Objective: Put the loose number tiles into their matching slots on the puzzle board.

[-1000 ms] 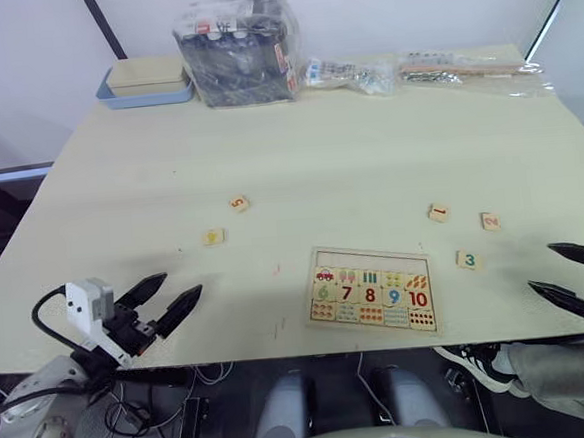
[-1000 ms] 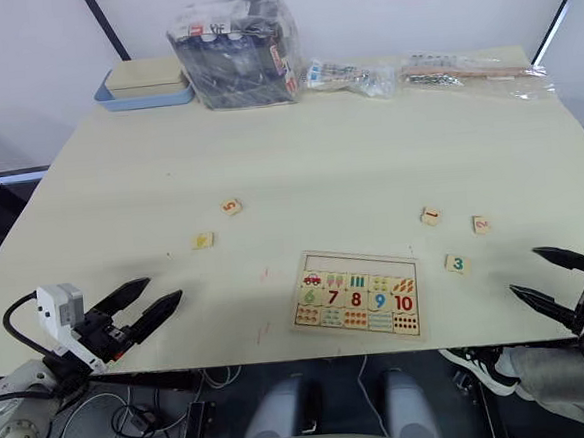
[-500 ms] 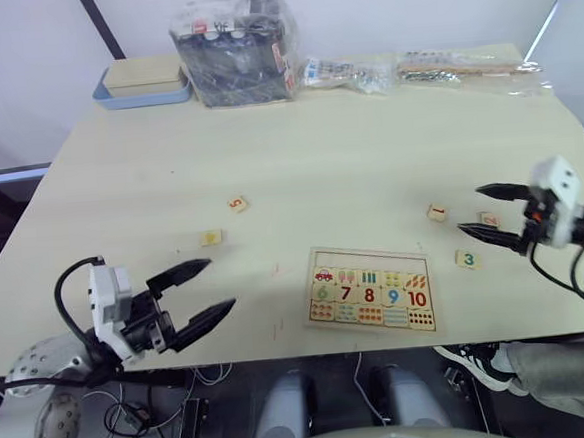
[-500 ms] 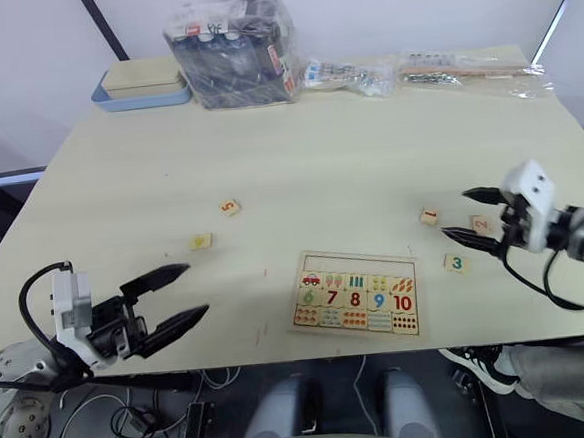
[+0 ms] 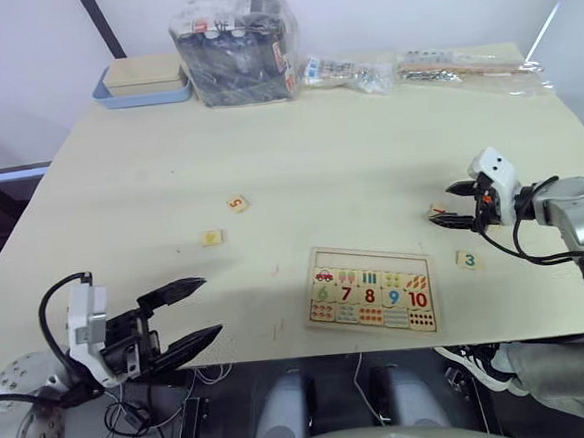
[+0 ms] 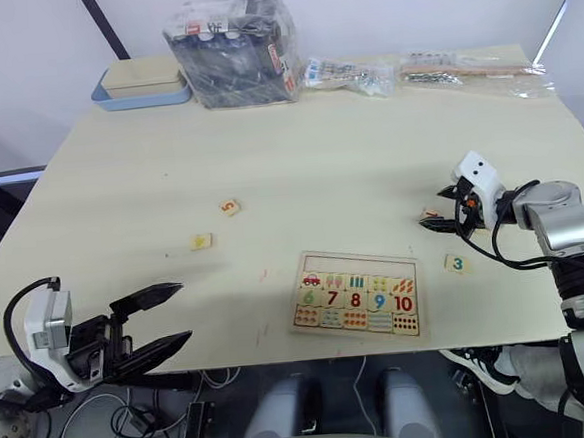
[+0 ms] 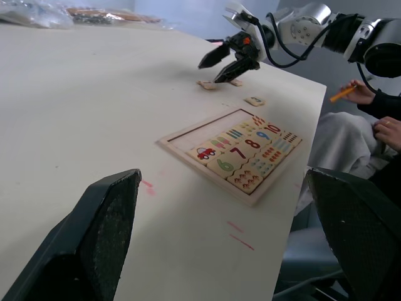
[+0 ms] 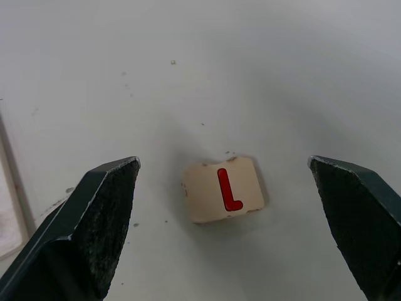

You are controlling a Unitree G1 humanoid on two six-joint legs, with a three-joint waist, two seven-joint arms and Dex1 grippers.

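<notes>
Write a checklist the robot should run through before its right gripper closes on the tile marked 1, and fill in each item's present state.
1. Right gripper open: ok.
2. 1 tile between its fingers: ok.
3. Tile flat on the table, digit up: ok.
4. Fingers low enough to grip: cannot tell.
5. Puzzle board top row slots empty: ok.
6. Left gripper open, away from the board: ok.

I see the puzzle board [image 5: 370, 290] lying near the table's [image 5: 317, 147] front edge. Tiles 5 [image 5: 237, 204] and another [image 5: 212, 238] lie to its left, tile 3 [image 5: 466, 260] just right. My right gripper [image 5: 450, 205] straddles tile 1 [image 8: 223, 189], apart from it. A bag [image 5: 237, 48] and tray [image 5: 142, 81] sit far behind.
</notes>
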